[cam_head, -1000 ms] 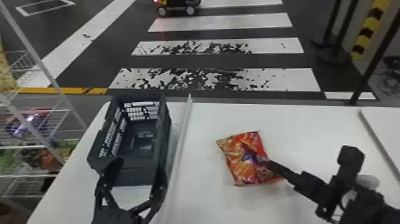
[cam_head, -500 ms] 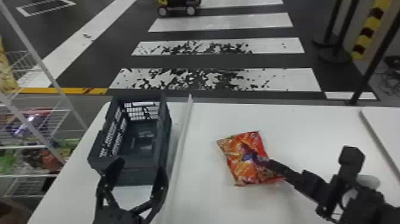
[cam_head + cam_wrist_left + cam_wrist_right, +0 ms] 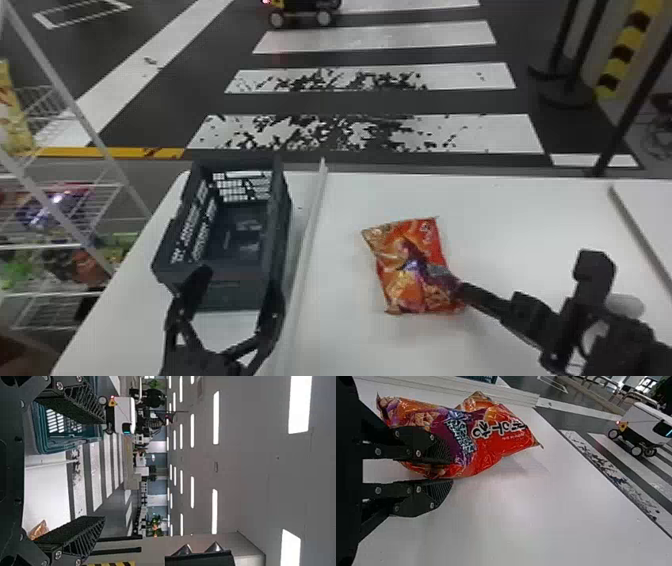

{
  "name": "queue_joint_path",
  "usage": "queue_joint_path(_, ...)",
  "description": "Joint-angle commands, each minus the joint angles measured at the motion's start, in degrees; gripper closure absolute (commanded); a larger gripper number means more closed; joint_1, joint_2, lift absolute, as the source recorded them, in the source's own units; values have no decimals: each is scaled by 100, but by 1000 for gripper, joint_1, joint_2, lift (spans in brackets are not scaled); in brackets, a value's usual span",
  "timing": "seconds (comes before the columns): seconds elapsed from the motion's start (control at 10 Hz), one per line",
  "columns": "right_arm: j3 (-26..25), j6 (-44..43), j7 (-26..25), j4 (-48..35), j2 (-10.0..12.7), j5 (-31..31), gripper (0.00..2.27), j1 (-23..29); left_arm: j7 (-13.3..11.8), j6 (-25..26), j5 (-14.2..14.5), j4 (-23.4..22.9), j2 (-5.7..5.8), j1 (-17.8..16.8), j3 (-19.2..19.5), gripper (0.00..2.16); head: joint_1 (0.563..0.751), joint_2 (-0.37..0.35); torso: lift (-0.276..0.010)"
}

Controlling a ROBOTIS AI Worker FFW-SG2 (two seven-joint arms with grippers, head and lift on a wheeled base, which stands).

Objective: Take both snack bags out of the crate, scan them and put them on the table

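The right claw (image 3: 462,291) comes in from the right and meets the snack bag (image 3: 410,265) at its near right corner. In the right wrist view, the two fingers of the right claw (image 3: 452,470) lie nearly parallel with a narrow gap, and the bag's edge is pinched between them near the tips; most of the bag spreads beyond one finger.

The bag is over the tabletop (image 3: 525,225), right of the white strip (image 3: 307,240), its printed face turned up to the head camera. Its long axis runs away from the robot, slanting a little: the far end points forward and slightly left, the near end back and slightly right. Whether its underside touches the tabletop, I cannot tell.

The left claw (image 3: 239,285) is at the near end of the crate (image 3: 227,292), its fingers spread wide with nothing held. The crate stands upright on the tabletop, left of the strip, its long side running away from the robot. Farther left is a wire rack (image 3: 60,245) with packaged goods; beyond the tabletop, a wheeled vehicle (image 3: 300,6) stands on the striped floor (image 3: 370,132).
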Motion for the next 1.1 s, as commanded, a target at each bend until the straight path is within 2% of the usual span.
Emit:
queue_joint_path(0.0,-148,342,72,0,0,-78,2250,-16,3,0,3,14,4,-7,-4,147,695,164,-94)
queue_joint_path(0.5,-614,676,-112,-668,-9,-236,2250,37,29,0,3,14,-5,2,-4,147,695,153,-94)
queue_joint_path(0.7,-667,641,-279,-1099,-44,28,2253,46,29,18,3,14,-5,-7,5,147,695,116,-94)
queue_joint_path(1.0,-711,553,-332,-1398,-290,581,2253,-16,29,18,11,14,-5,-7,13,147,695,60,-94)
